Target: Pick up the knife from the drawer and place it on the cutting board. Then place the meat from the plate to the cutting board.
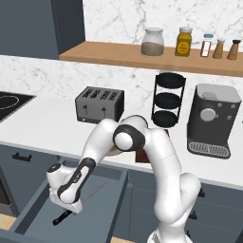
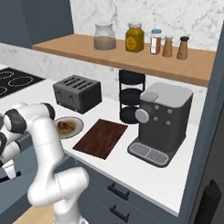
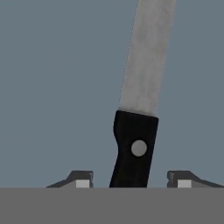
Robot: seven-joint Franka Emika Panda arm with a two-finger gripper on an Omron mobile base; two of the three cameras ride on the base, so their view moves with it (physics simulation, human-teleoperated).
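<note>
The knife lies flat on the floor of the open slate-blue drawer (image 1: 28, 209), its black handle (image 1: 60, 219) toward the front and its thin blade (image 1: 96, 189) angled back. In the hand view the handle (image 3: 134, 148) stands between my fingertips (image 3: 83, 179) with a gap on each side, and the grey blade (image 3: 146, 57) runs away upward. My gripper (image 1: 71, 205) (image 3: 133, 181) is down inside the drawer, open, straddling the handle. On the counter, the dark wooden cutting board (image 2: 101, 137) lies beside the plate (image 2: 78, 128), which holds the meat (image 2: 64, 126).
A toaster (image 2: 77, 93) stands behind the plate, a black tiered rack (image 2: 130, 97) behind the board, and a coffee machine (image 2: 162, 121) to its right. A cooktop (image 2: 14, 83) is at far left. A wooden shelf (image 1: 156, 57) with jars hangs above.
</note>
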